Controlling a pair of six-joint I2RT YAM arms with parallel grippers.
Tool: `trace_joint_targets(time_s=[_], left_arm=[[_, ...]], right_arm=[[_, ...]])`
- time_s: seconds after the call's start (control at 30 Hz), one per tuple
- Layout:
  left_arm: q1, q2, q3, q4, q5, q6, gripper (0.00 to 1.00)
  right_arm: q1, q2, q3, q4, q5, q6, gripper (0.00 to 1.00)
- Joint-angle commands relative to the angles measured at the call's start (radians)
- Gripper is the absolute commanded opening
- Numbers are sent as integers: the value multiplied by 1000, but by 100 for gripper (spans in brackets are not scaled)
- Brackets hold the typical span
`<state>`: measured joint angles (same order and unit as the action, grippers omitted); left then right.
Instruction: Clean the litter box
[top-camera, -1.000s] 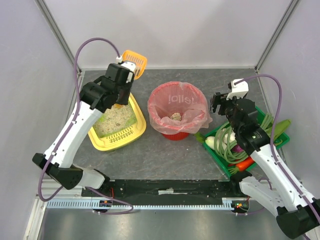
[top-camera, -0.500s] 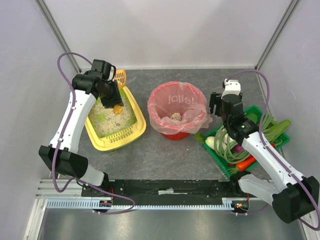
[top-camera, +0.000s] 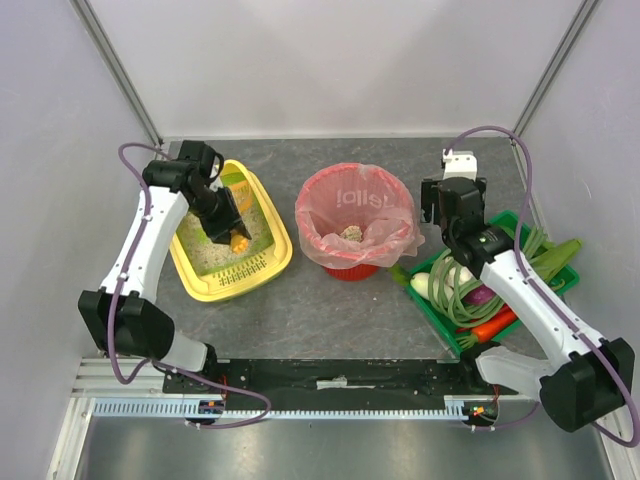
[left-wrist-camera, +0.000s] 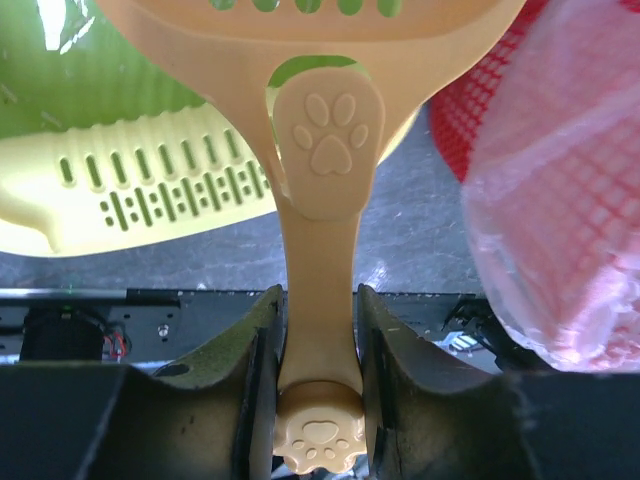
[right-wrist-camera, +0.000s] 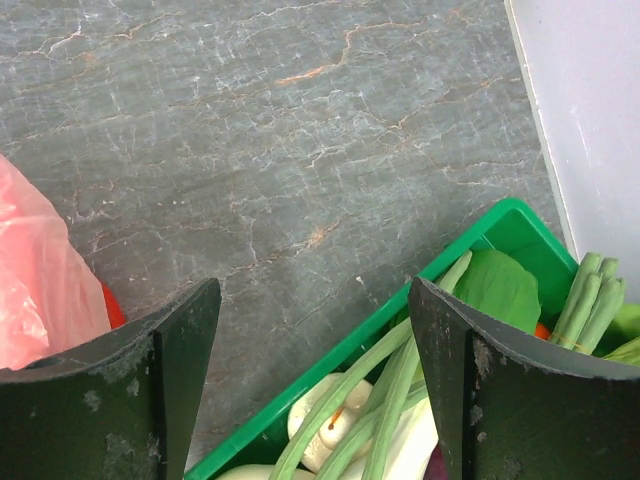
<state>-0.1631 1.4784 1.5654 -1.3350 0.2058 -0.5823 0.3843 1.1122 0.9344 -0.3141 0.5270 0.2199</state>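
**A:** Where is the litter box?

**B:** The yellow rounded-rectangular plastic litter box (top-camera: 278, 262), with green inner walls and pale grainy litter, sits on the left part of the grey stone-patterned table (top-camera: 330, 310). Its slotted rim faces the arm bases. The round red mesh bin lined with a pink bag (top-camera: 350, 268) stands near it on the right, not touching.

**A:** And the left gripper?

**B:** The left gripper (left-wrist-camera: 320, 310) hangs over the litter box, its fingers clamped on the handle of an orange plastic scoop with paw-print embossing (left-wrist-camera: 325, 140). The knob at the handle's end sits between the fingers. The slotted head points away from the arm bases. (Whether the head touches the litter I cannot tell.)

**A:** The right one?

**B:** The right gripper (right-wrist-camera: 315, 330) has its jaws spread apart with nothing between them. It is above bare table between the bin and the green rectangular plastic tray of vegetables (right-wrist-camera: 490, 225). In the tray are long green stalks, something white and an orange piece.

**A:** Anything in the bin?

**B:** A small beige clump lies at the bottom of the bag.
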Motion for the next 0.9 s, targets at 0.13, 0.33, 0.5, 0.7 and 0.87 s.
trace_joint_targets(time_s=[0.13,0.33,0.5,0.7,0.87], left_arm=[[102,46,-25,-204,5,10,2],[139,184,-92,-204,11,113,2],[139,229,-122,-202,35,114,2],[140,212,-149,-205,147,116,2],[140,191,-254,-207,204,127,2]], right_arm=[[1,61,115,-39,27,-46,84],[1,107,184,-48,42,-85,84],[1,146,213,-49,42,-76,84],[2,173,230,-69,28,-56,84],[1,176,227,-92,36,-51,84]])
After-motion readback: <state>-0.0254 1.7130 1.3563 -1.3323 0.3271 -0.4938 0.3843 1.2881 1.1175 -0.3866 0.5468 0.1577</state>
